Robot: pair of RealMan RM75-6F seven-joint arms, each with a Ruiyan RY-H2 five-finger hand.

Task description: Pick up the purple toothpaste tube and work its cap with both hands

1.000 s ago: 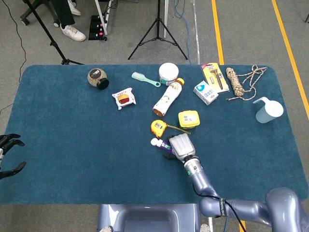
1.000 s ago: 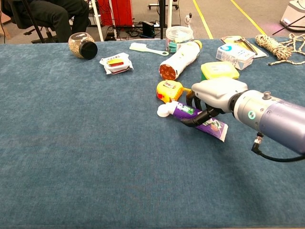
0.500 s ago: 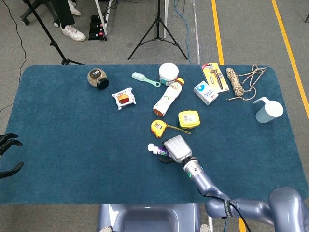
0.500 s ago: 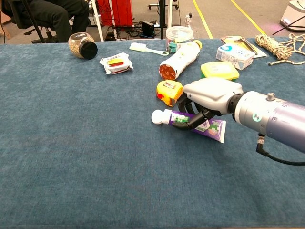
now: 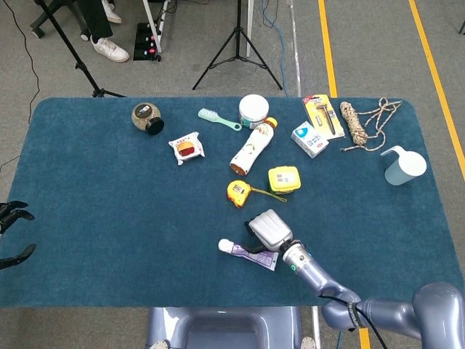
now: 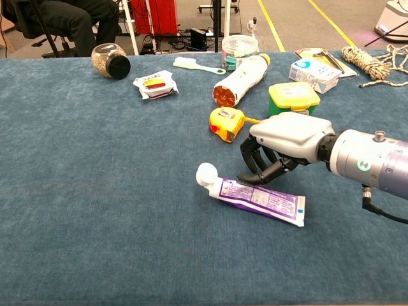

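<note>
- Just beyond the tube, on its far side, your right hand (image 6: 280, 150) hangs with its fingers (image 6: 255, 162) curled down and inward; from the chest view they hold nothing and sit just behind the tube's upper edge, perhaps grazing it, though you cannot tell for sure.
- At the near middle of the bench (image 6: 95, 210) the purple toothpaste tube (image 6: 261, 199) lies flat, its white cap (image 6: 206, 173) pointing left and its crimped tail to the right.
- Expect it to be light and soft: the body will likely dent and slide on the cloth if you press from one side only, so pinch it across its width, thumb on the near edge.
- Take hold of the stiffer shoulder just right of the cap, not the flat tail, so the cap stands free for the other hand.
- Further out, the yellow tape measure (image 6: 226, 122) and yellow box (image 6: 293, 97) lie on the far side of your right hand, close enough to nudge.
- Far off at the left edge, your left hand (image 5: 13, 234) shows only dark fingers held apart, gripping nothing.
</note>
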